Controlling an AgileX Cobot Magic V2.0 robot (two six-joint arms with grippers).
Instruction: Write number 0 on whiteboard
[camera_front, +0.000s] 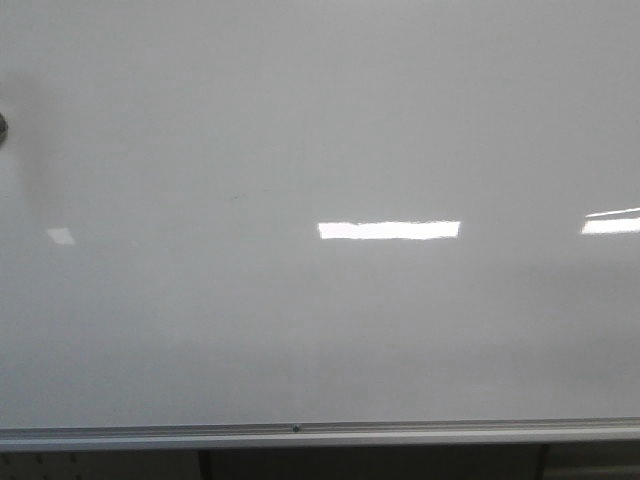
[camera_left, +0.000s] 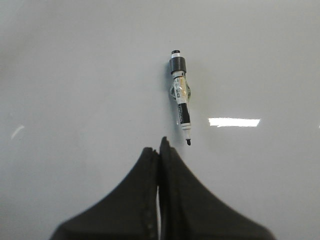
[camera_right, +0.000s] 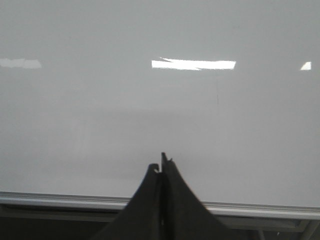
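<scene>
Whiteboard (camera_front: 320, 330) fills the front view, glossy white-grey, silver frame edge along its near side, bright glare patches at mid-board and far right. No drawn 0 visible on it in any view; only a faint tiny speck left of centre in the front view, too small to identify. Dark object just pokes in at the left edge of the front view, unclear what. Left wrist view: left gripper (camera_left: 160, 145) black, jaws pressed together, holding nothing. Marker (camera_left: 180, 95) lies uncapped on the board just beyond the fingertips, tip pointing toward the gripper, not touching it. Right wrist view: right gripper (camera_right: 161, 162) jaws together, empty, over the board near the frame edge.
</scene>
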